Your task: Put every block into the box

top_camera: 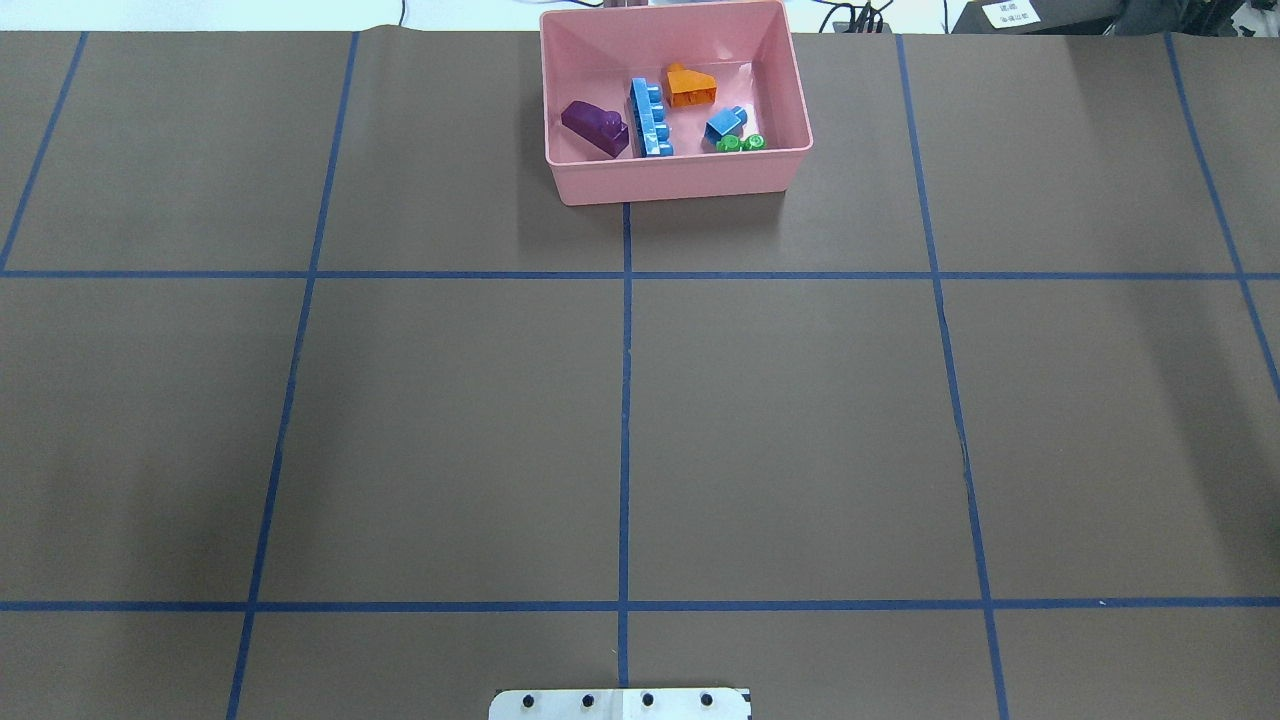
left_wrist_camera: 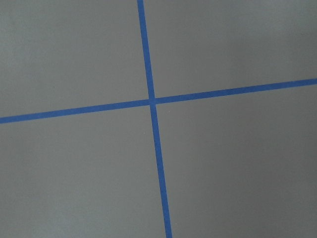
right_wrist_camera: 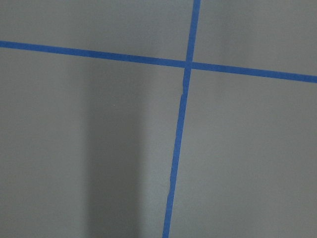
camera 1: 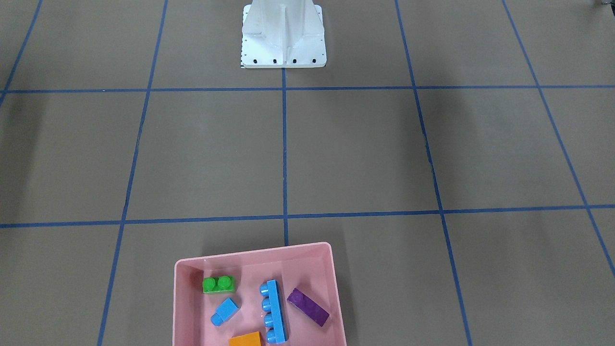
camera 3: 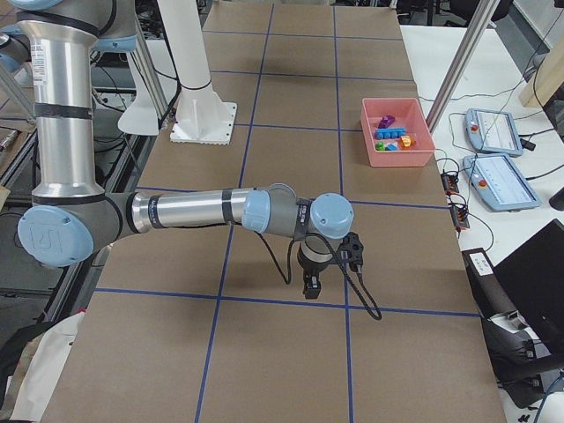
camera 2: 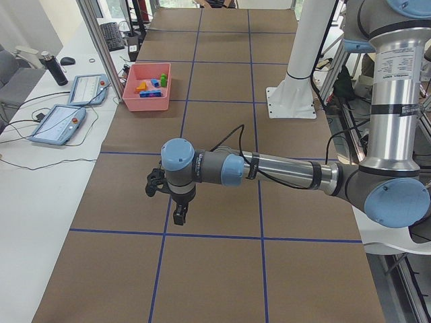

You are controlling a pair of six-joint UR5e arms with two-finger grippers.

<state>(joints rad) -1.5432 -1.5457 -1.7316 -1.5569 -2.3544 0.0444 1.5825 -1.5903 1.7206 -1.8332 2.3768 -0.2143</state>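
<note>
Long block [top_camera: 650, 118] roughly crosswise in box [top_camera: 680, 185]

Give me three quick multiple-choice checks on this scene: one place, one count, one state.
1. Where is the box? A. far edge, opposite the robot base; B. against the base; C. a near corner.
2. How many blocks are in it? A. three; B. five; C. seven.
3. How does the long blue block rest? A. on its side; B. standing on end; C. outside the box.
Answers: 1 A, the overhead view shows it at the far edge. 2 B, green, small blue, long blue, purple, orange. 3 A, its studs point sideways.
</note>
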